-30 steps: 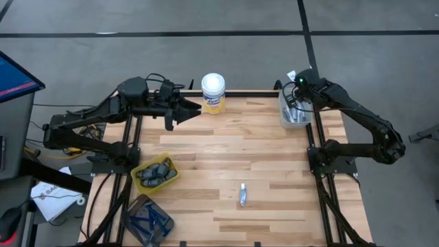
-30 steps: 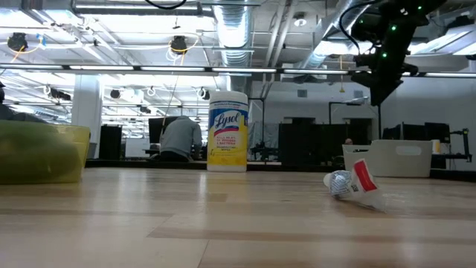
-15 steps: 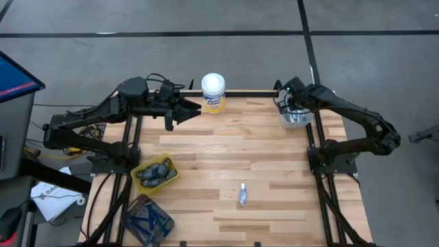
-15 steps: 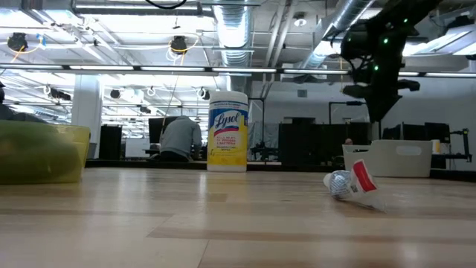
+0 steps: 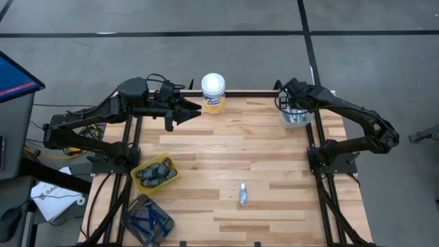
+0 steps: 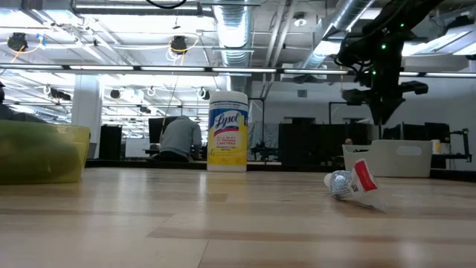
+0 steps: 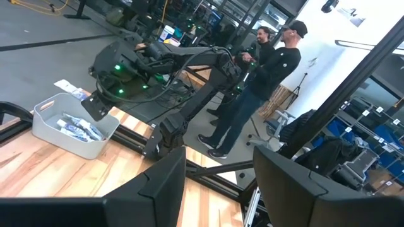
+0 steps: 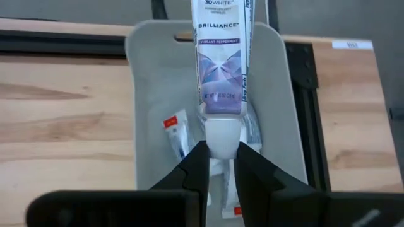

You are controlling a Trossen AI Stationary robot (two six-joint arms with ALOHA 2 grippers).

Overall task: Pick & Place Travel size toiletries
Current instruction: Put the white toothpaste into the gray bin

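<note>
My right gripper [image 8: 222,152] hangs over the grey bin [image 8: 151,94] at the table's far right [image 5: 296,118] and is shut on a white toothpaste tube [image 8: 221,57] with purple print. Several small white tubes [image 8: 177,132] lie in that bin. Another small tube [image 5: 243,195] lies flat on the wood near the table's near edge, and it also shows in the low view [image 6: 351,182]. My left gripper [image 5: 191,110] waits open at the far left, beside the white canister [image 5: 213,92]. Dark grey sticks fill the yellow bin [image 5: 154,173], and blue razor-like sticks lie in the blue bin [image 5: 147,219]. My right gripper pinches the tube's white cap [image 8: 223,135] between its two fingers [image 8: 197,165], coming from above and pointing down. The tube's body reaches on past the fingertips along the fingers' line. It is lifted clear above the bin's floor.
The tall canister [image 6: 227,130] stands at the far edge between the arms. The yellow bin [image 6: 41,152] and the blue bin sit at the near left. The middle of the wood is bare apart from the lone tube. People stand beyond the table [image 7: 265,82].
My right gripper has turned a little and come down over the grey bin, still shut on the tube. The left arm has kept still.
</note>
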